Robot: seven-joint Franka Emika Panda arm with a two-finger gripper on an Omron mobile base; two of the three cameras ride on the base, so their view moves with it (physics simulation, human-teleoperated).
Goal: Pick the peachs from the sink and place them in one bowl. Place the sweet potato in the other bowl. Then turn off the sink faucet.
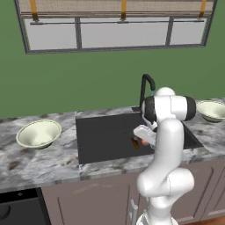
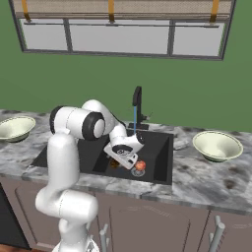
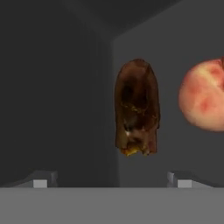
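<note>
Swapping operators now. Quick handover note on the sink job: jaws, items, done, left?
Gripper: jaws open, empty, down in the sink, lined up on the sweet potato.
One peach lies beside the sweet potato; the second can't be made out.
Both bowls, left bowl and right bowl, sit on the counter, nothing visible in them.
Faucet running.
Done: nothing placed.
Left: sweet potato into one bowl, peaches into the other, faucet off.

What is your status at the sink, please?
Gripper open, low in sink. Sweet potato ahead between the jaws, not gripped. Peach beside it. Tap running.
</note>
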